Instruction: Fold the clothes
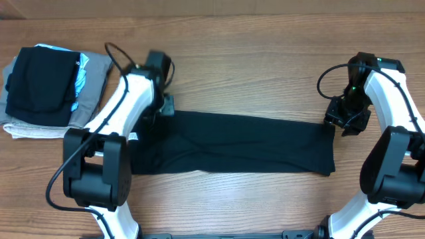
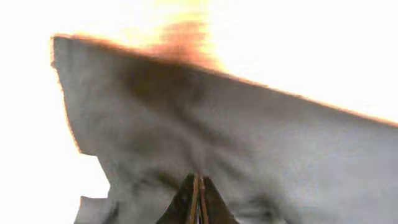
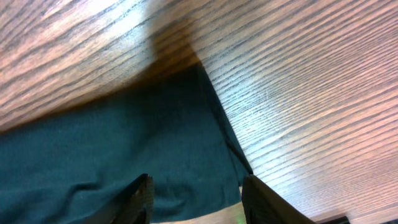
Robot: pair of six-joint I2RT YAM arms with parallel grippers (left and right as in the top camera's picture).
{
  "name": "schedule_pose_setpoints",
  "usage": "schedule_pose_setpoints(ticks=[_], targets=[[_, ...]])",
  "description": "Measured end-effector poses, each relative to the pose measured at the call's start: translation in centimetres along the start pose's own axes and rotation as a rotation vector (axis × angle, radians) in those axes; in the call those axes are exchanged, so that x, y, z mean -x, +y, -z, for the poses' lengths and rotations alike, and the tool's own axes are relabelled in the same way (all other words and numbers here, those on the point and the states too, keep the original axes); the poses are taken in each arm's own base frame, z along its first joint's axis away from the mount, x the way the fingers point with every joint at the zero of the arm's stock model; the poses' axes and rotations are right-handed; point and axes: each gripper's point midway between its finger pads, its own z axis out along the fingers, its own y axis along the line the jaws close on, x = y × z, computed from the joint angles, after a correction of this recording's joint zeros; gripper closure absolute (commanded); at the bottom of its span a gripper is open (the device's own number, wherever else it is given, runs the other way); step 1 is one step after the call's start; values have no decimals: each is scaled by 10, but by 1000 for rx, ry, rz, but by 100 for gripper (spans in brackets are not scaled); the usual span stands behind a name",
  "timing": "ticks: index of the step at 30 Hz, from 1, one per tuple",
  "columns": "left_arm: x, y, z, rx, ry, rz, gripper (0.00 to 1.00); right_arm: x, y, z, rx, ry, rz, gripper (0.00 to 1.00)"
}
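Though overhead hides it, left end effector (image 2: 198, 186) (closed) is empty above T-shirt (image 1: 252, 143).

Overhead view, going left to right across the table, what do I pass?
folded pile → left fingers → T-shirt → right fingers

A wooden table (image 1: 265, 53) is carrying a small stack at its far-left edge: a grey-beige garment (image 1: 30, 129) is lying underneath, a light blue garment (image 1: 81, 85) is peeking out, and a folded black garment (image 1: 40, 86) is resting on top.
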Motion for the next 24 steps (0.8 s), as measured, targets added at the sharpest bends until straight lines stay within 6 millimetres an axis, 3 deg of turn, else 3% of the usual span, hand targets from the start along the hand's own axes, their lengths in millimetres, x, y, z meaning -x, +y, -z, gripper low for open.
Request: schedule_pose_setpoints(ticks=[3,6,16,24], targets=[[-8,-5,25,-40,47,-1,96,0,0,0,0,0,0,49],[-29,-5,31,-57,127,-4,96,0,0,0,1,0,1,49],[-105,-15,-1,-75,382,-72,96,0,0,0,1,-1,0,45],[-127,-18,3,-51,455,-135,95,1,1,0,7,-2,0,44]])
